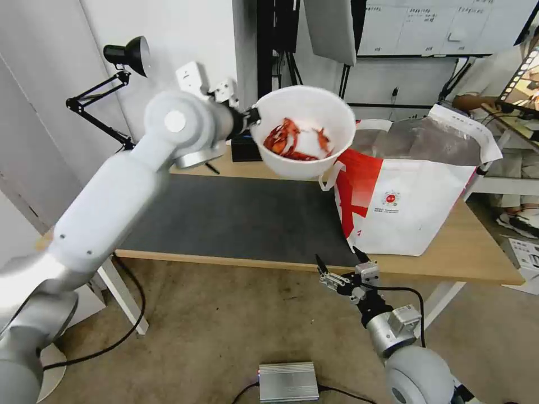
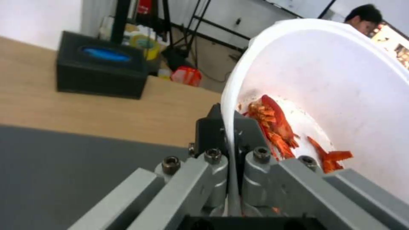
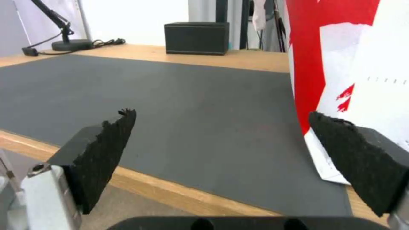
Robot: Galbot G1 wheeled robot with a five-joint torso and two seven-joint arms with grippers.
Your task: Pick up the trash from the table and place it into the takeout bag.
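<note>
White bowl (image 1: 304, 130) — rim pinched by left gripper (image 2: 232, 150) fingers, aloft; right gripper (image 1: 341, 262) fingers spread wide — empty.

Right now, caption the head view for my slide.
Left claw holds bowl of red scraps beside the bag; right claw open below table edge.

White walls (image 1: 50, 73) back a room with a beige floor (image 1: 224, 325). A black lamp (image 1: 126, 55) stands at the rear, a whiteboard (image 1: 438, 25) hangs beyond, and a silver box (image 1: 288, 381) with cables lies on the floor.
</note>
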